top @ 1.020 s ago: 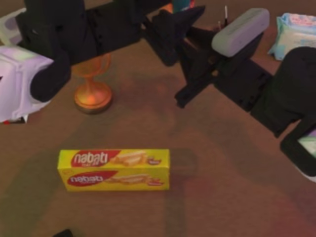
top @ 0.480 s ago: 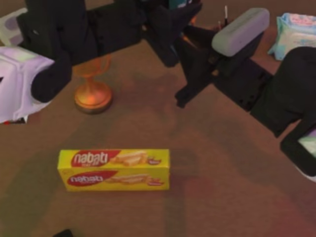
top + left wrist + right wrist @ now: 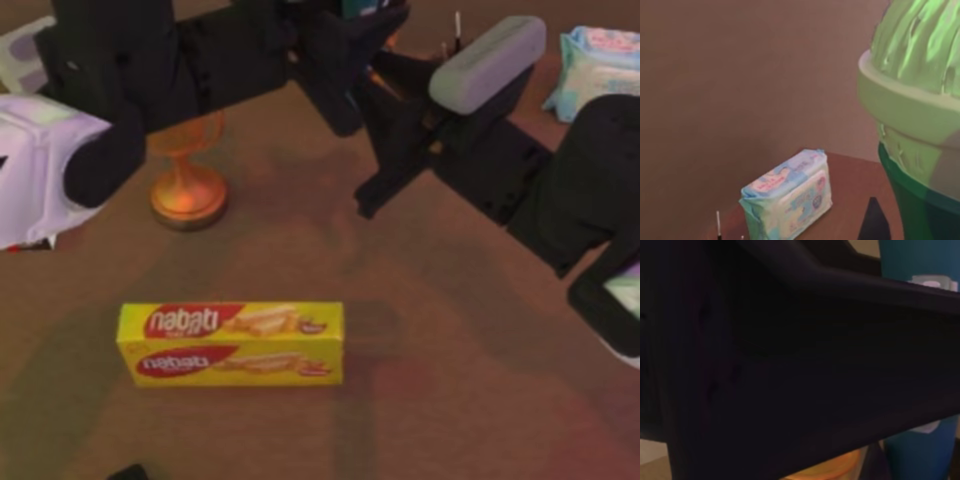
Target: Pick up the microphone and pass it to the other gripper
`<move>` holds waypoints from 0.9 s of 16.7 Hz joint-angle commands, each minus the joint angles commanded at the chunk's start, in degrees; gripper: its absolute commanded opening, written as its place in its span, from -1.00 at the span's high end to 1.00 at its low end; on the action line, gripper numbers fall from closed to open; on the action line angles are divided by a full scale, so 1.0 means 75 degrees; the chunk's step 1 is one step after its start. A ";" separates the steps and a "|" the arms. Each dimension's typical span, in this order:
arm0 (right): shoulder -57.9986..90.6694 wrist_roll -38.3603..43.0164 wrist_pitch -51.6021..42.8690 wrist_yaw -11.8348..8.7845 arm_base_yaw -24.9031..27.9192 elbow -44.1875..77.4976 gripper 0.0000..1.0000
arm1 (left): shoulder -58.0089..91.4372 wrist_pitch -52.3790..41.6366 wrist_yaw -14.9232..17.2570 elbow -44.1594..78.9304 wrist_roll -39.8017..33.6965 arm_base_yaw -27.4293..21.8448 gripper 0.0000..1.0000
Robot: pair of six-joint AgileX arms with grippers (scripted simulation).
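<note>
Both claws, left (image 3: 375, 25) and right (image 3: 395, 75), meet at the microphone (image 3: 920, 115).

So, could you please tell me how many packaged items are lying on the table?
2: the yellow biscuit box lies flat in the near middle-left of the table, and the wet-wipes pack sits at the far right corner. The arms may hide others behind them.

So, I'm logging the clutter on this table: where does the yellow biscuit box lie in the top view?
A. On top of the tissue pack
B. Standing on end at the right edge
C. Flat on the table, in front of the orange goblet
C: the yellow biscuit box lies flat, label up, in front of the orange goblet, apart from it.
</note>
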 joint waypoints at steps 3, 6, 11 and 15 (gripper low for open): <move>0.0000 0.0000 0.0000 0.0000 0.0000 0.0000 -0.06 | 0.0000 0.0000 0.0000 0.0000 0.0000 0.0000 1.00; 0.0000 0.0000 0.0000 0.0000 0.0000 0.0000 -0.51 | 0.0000 0.0000 0.0000 0.0000 0.0000 0.0000 1.00; 0.0000 0.0000 0.0000 0.0000 0.0000 0.0000 -1.00 | 0.0000 0.0000 0.0000 0.0000 0.0000 0.0000 1.00; 0.0000 0.0000 0.0000 0.0000 0.0000 0.0000 -1.00 | 0.0000 0.0000 0.0000 0.0000 0.0000 0.0000 1.00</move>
